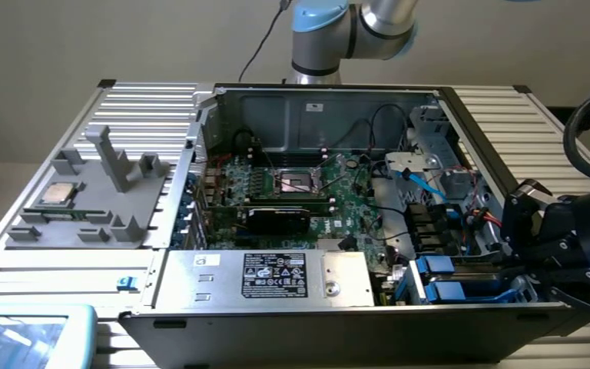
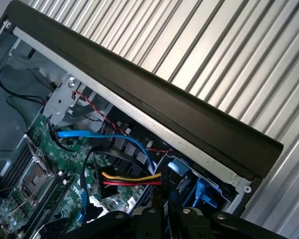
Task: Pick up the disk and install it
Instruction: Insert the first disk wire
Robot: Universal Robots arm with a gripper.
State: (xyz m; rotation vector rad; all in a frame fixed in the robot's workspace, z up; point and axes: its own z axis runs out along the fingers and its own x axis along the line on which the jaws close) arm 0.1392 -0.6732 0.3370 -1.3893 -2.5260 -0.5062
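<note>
Blue plastic marks the disk (image 1: 454,292), which lies in the drive bay at the corner of the open computer case (image 1: 306,115), on the exterior view's right. The gripper (image 1: 521,267) hangs at that same corner, just beside the blue frame. I cannot tell whether it grips the frame or is loose. By my reckoning the pickup is done and the disk is in or nearly in its bay, though I can't judge whether it is fully seated.

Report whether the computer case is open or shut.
Open. The case lies with its side uncovered; the motherboard and blue cable inside are plainly exposed.
</note>
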